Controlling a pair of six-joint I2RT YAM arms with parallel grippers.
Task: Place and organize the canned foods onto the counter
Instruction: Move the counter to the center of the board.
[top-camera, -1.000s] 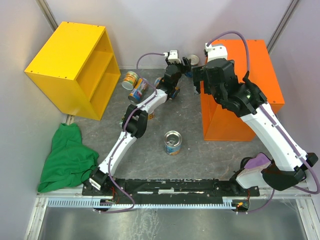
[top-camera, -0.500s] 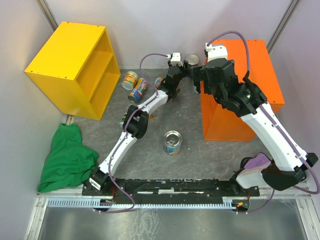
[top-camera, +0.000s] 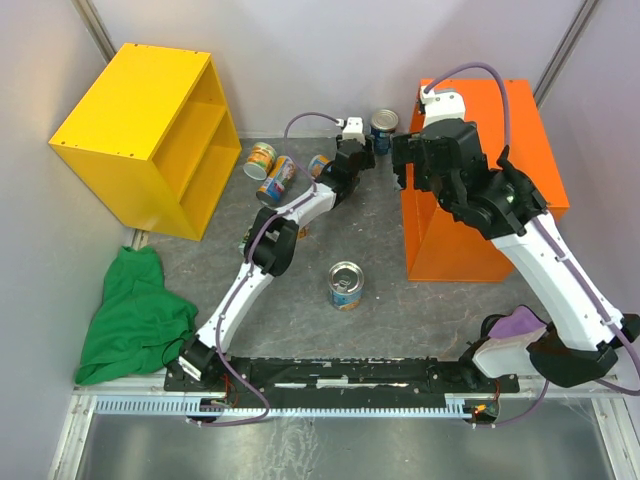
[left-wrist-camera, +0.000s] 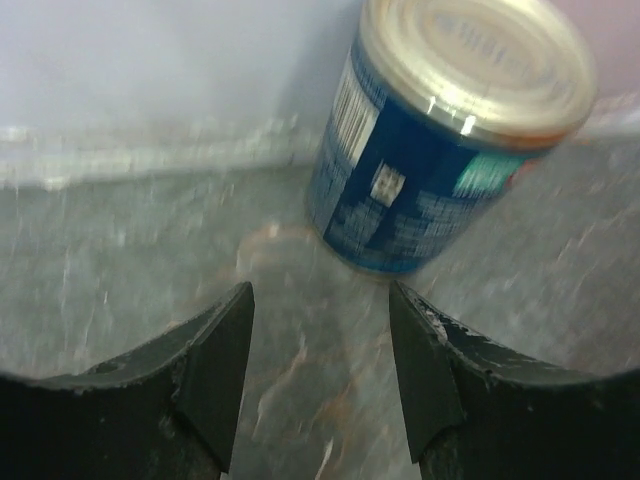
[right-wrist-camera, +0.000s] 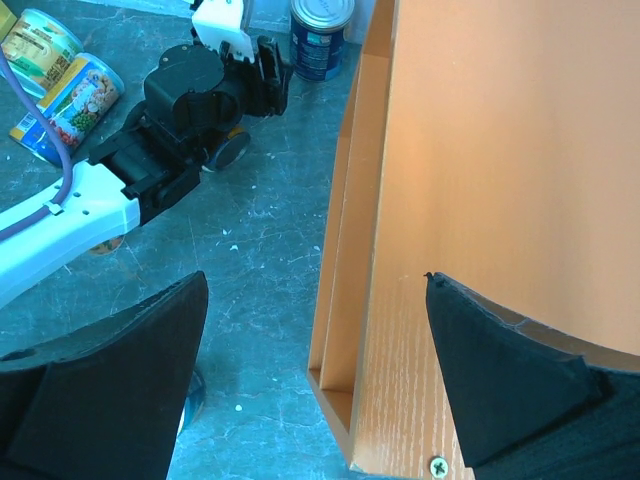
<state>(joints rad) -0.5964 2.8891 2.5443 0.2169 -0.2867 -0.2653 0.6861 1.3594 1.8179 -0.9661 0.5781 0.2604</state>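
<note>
Beside the orange counter (right-wrist-camera: 500, 150), a blue tin (left-wrist-camera: 430, 150) (silver-topped, upright) stood before my parted, empty left jaws; my right jaws gaped over that counter.

Bright, even light is casting only soft shadows. Left wrist view is blurring the blue-labelled tin (left-wrist-camera: 440, 150), upper right; right wrist view is showing the orange counter (right-wrist-camera: 500, 150) pale.

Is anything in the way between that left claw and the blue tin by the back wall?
Nothing visible: only bare grey table lies between the open left gripper and the blue tin just ahead of it.
</note>
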